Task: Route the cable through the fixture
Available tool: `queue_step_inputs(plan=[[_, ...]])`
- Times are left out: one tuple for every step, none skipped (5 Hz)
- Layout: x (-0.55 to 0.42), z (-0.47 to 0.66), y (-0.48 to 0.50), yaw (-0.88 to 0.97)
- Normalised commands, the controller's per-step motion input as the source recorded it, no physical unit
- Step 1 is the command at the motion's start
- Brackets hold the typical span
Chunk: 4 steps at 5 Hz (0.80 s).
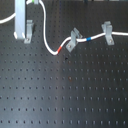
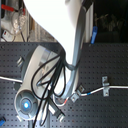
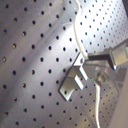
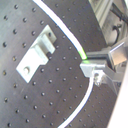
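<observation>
Cable (image 1: pixel 46 37), a thin white cord, lies across the black perforated bench (image 1: pixel 65 95). The end effector (image 1: pixel 22 20) pinches it at the first exterior view's upper left, directly beside the long, narrow forked fixture (image 1: pixel 29 31), which stands upright.

The arm reached down above the fixture (image 1: pixel 28 31), its gripper (image 1: pixel 21 34) just beside that clip, fingers (image 4: pixel 95 67) closed on the cable (image 4: pixel 86 95).

A black perforated board (image 1: pixel 65 95) carries four grey clips and the white cable (image 1: pixel 47 45).
</observation>
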Motion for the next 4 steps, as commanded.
queue_step_inputs(plan=[[-0.576, 0.3, 0.024, -0.37], [-0.639, 0.11, -0.014, -0.14], [-0.521, 0.16, 0.246, -0.17], [-0.091, 0.13, 0.43, -0.27]])
